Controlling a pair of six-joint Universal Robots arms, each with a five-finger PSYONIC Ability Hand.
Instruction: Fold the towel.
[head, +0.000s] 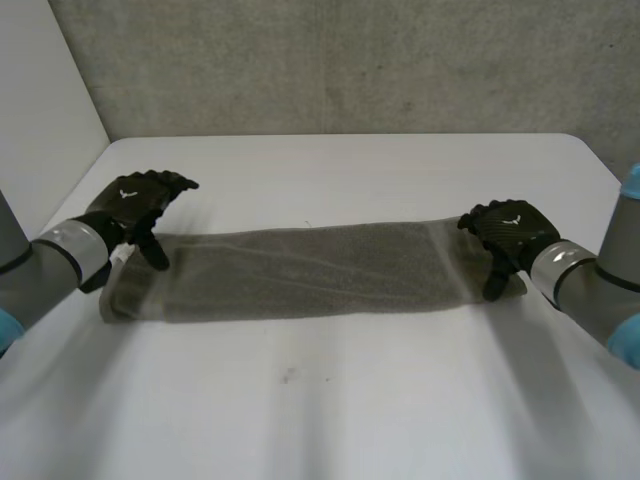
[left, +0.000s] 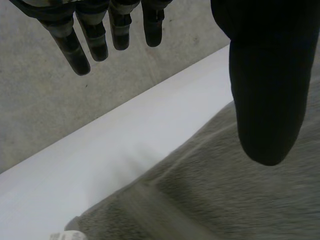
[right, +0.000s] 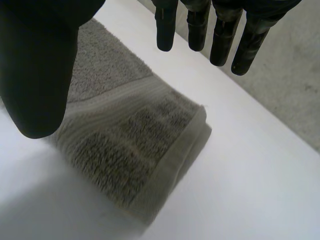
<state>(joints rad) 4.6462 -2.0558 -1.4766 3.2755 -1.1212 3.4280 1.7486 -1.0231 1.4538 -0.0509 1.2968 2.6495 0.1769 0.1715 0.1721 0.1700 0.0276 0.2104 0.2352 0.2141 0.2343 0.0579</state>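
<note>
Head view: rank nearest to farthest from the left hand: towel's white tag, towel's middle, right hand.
1. White tag, right beside the left hand, at the towel's left end.
2. Towel's middle, centre of the table.
3. Right hand, at the towel's right end.

The left hand (left: 265, 75) comes in with its fingers (left: 95, 40) straight and spread, well apart from the broad thumb, and nothing is held between them. The thumb hangs over the grey towel (left: 225, 200); whether its tip touches the cloth cannot be told from this angle. The fingers hang over the grey wall (left: 45, 115) behind the white table (left: 100, 165). The towel lies flat on the table, its far edge running beside a bare strip of tabletop. At the towel's corner sits what seems to be a small white label (left: 67, 235).
</note>
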